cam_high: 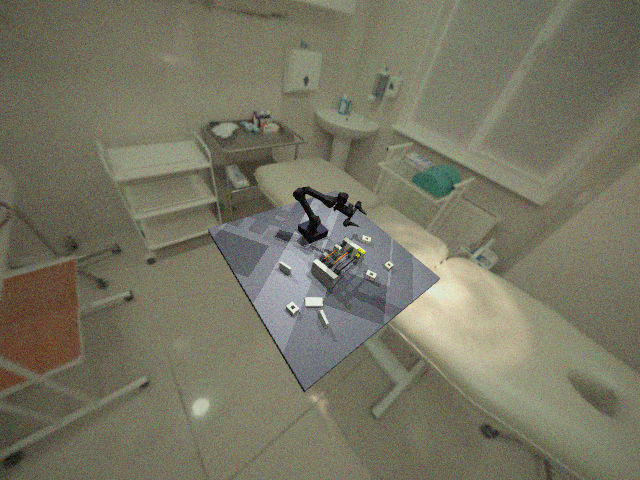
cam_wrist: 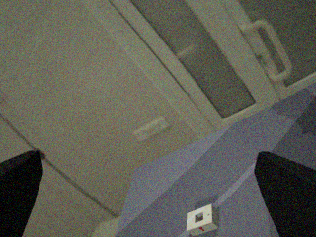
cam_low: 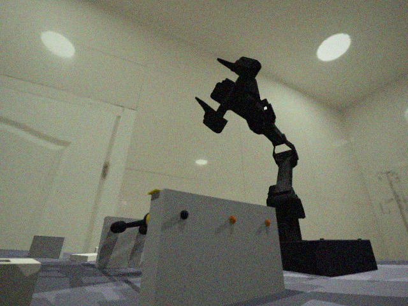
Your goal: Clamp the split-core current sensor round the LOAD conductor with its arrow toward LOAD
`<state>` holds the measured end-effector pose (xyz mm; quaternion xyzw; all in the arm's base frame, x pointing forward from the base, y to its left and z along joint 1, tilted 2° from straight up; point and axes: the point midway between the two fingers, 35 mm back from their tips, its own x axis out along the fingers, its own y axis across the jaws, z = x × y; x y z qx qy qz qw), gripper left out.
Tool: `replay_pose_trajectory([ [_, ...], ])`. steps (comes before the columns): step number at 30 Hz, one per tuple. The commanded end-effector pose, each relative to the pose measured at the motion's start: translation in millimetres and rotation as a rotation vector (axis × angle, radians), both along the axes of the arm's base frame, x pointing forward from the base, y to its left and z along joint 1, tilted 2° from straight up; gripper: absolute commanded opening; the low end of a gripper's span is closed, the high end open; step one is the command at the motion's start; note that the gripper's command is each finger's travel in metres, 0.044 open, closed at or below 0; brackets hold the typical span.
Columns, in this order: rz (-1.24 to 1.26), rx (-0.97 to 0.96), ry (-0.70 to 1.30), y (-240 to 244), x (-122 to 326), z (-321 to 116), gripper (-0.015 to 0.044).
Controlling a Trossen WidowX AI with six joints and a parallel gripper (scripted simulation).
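My gripper [cam_high: 361,219] [cam_low: 206,78] [cam_wrist: 150,164] is open and empty, high above the table and the conductor stand. The stand has a near white end plate [cam_high: 324,272] [cam_low: 214,250] and a far one. Between them run orange conductors [cam_high: 339,257] and dark ones. Yellow markings [cam_high: 360,251] [cam_low: 153,191] show at the stand; no LOAD lettering or arrow is readable. A white block [cam_wrist: 198,220] with a square hole and a small red mark lies low between the fingers' directions in the wrist view, well beyond them. I cannot tell which white piece is the open sensor.
White blocks with dark holes [cam_high: 366,238] [cam_high: 388,265] [cam_high: 371,274] [cam_high: 292,308] stand around the stand on the table [cam_high: 305,361]. Plain white blocks [cam_high: 313,301] [cam_high: 284,268] [cam_high: 323,318] are at the left and front. The arm's base [cam_high: 312,230] [cam_low: 326,257] is behind the stand.
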<state>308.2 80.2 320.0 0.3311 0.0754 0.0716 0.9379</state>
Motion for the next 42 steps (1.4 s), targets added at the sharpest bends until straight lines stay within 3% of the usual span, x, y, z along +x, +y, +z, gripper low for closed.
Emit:
replay_pose_trajectory([
  [1,-0.152,-0.634,-0.194,-75.7,7.8,2.3,0.044],
  [20,-0.156,-0.673,-0.191,-79.3,9.3,1.4,0.044],
  [28,0.14,-0.715,0.3,-34.8,59.7,-73.2,0.044],
  [36,0.446,-0.802,0.825,13.7,57.9,-152.4,0.044],
  [42,0.471,-0.812,0.87,17.3,55.6,-158.1,0.044],
])
